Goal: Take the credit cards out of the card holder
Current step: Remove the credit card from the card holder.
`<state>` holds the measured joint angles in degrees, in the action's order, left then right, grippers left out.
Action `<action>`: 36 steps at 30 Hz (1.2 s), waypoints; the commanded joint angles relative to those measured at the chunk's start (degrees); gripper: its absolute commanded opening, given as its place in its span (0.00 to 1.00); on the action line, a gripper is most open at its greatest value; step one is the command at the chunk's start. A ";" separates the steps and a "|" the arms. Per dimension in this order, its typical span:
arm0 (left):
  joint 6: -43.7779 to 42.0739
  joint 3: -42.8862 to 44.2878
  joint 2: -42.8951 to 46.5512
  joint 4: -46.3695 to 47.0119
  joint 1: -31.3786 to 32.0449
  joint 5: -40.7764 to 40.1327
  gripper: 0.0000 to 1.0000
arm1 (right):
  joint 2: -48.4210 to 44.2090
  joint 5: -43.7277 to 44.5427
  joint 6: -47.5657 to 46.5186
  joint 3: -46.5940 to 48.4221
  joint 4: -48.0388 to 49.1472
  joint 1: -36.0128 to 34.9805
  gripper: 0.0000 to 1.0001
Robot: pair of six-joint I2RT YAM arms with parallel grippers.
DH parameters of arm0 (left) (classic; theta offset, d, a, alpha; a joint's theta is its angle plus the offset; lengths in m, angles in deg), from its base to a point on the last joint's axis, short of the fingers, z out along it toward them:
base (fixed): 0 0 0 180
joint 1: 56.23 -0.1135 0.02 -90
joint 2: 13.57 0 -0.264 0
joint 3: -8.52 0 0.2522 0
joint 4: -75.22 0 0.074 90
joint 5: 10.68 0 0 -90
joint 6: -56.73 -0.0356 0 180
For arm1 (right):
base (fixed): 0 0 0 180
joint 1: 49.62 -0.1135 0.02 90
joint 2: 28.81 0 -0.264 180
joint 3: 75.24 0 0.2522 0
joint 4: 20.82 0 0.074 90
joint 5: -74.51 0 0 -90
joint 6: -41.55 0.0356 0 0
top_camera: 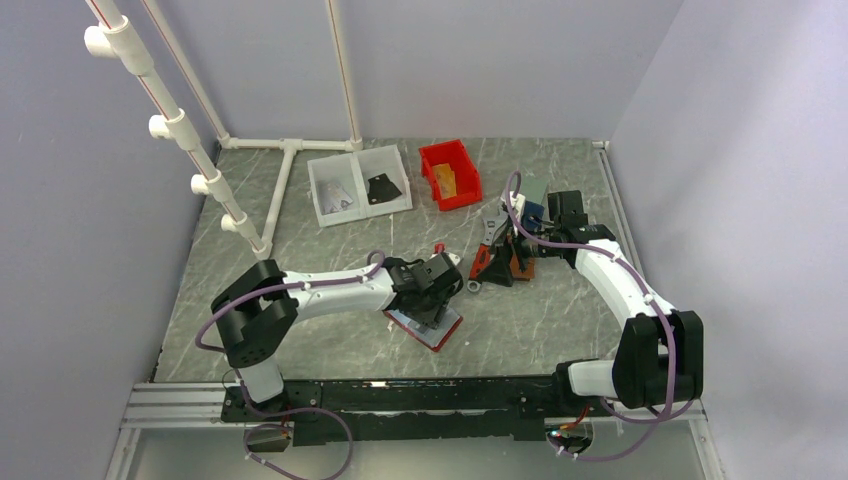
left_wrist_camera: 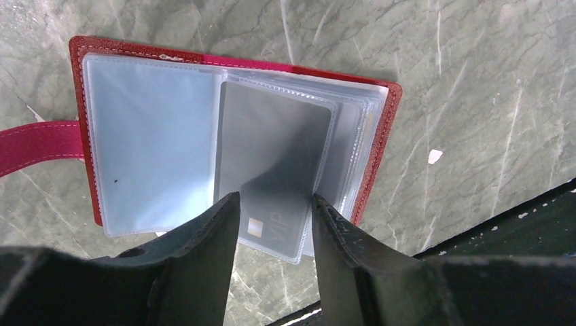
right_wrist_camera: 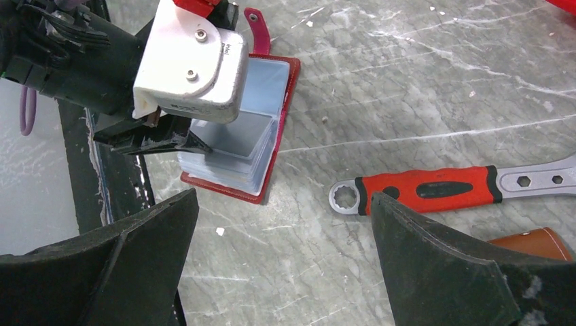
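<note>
red leather-like bi-fold card holder (left_wrist_camera: 153, 142): lying open and flat on the grey marble-look tabletop (left_wrist_camera: 475, 102), close to the black front rail, just ahead of the left arm. pale blue-grey see-through pockets facing up. small red strap (left_wrist_camera: 37, 146) sticking out from one side.

thin grey plastic credit card (left_wrist_camera: 275, 149) with "vip" printed on it: sitting on the half away from the strap, on top of a stack of clear pockets. one end sticking out past the holder's red rim.

left hand (left_wrist_camera: 275, 200): right over the card holder, pointing down at that grey card. black fingers (left_wrist_camera: 217, 231) part way apart, with a gap between them and the card's end showing in the gap. tips touching the card or not: cannot tell.

right hand (right_wrist_camera: 283, 204): fingers spread wide apart, holding nothing, hanging above the tabletop well off to the right of the card holder.

near the right hand, on the tabletop: a wrench with a red and black grip (right_wrist_camera: 435, 190) and a ring end, plus a corner of a brown leather-like thing (right_wrist_camera: 536, 241).

further back: red plastic bin (top_camera: 450, 172) with a flat tan-orange piece inside, too small to tell more. beside it, a clear two-part tray (top_camera: 358, 185) with something grey in one part and something black in the other.
</note>
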<state>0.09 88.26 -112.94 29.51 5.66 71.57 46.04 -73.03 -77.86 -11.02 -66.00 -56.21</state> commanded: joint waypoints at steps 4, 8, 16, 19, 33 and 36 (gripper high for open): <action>-0.85 -0.83 5.10 0.18 0.05 -3.54 0.48 | -0.07 -1.87 -1.61 1.15 -0.04 -0.20 1.00; -0.52 -2.11 6.29 1.09 -0.84 -2.93 0.47 | -0.09 -1.93 -1.62 1.22 -0.11 -0.25 1.00; -0.15 -4.22 8.89 1.76 -2.87 -2.23 0.42 | -0.01 -2.05 -1.70 1.22 -0.21 -0.27 1.00; 0.10 -5.66 10.13 2.57 -3.86 -1.41 0.40 | 0.30 -2.13 -1.83 1.39 -0.43 -0.31 1.00; 0.87 -10.36 13.29 6.65 -8.18 2.93 0.32 | 1.15 -2.14 -2.31 1.74 -1.14 -0.70 1.00; 1.14 -11.79 14.18 8.95 -9.62 5.14 0.31 | 1.39 -2.14 -2.41 1.82 -1.35 -0.79 1.00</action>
<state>0.42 77.88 -101.38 34.17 -2.41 73.32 47.15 -73.05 -78.56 -11.02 -67.12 -56.58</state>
